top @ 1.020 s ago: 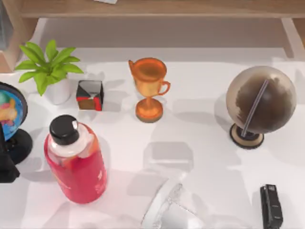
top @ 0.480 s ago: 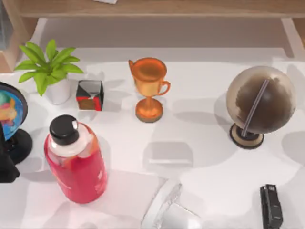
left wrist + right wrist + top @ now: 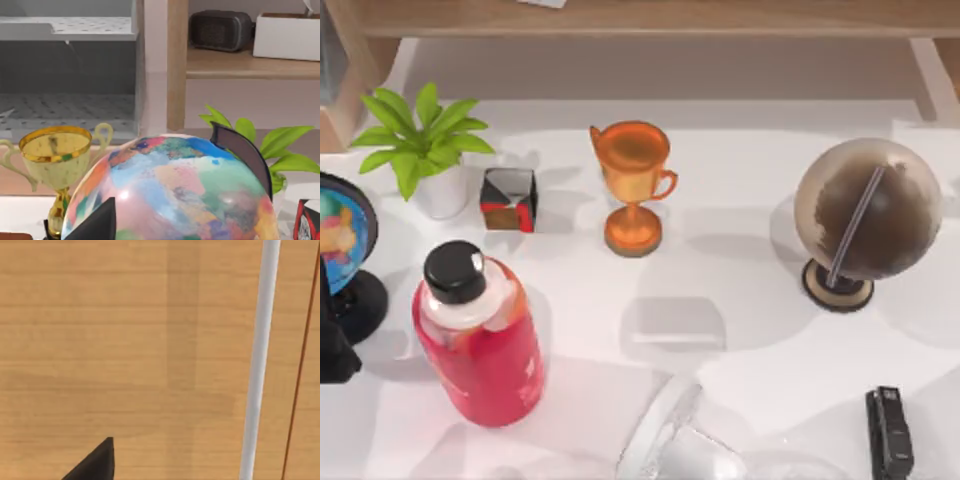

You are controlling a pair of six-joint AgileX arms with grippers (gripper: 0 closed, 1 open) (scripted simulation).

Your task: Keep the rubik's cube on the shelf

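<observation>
Bright, even light falls on the white desk [image 3: 740, 200] from above. Soft grey shadows lie beside the trophy [image 3: 633, 185], the brown globe [image 3: 865, 215] and the red bottle [image 3: 480, 340]. A pale glare sits on the bottle's shoulder. The shelf [image 3: 650, 18] shades the desk's far edge.

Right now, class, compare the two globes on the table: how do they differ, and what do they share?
The globe at the table's left edge is brightly multicoloured, while the globe on the right is grey and dark brown. The left globe stands on a black base, the right one on a light tan base with a dark rim. The left globe is cut off by the picture's edge; the right one shows whole. Both stand upright with an arc over the sphere.
</observation>
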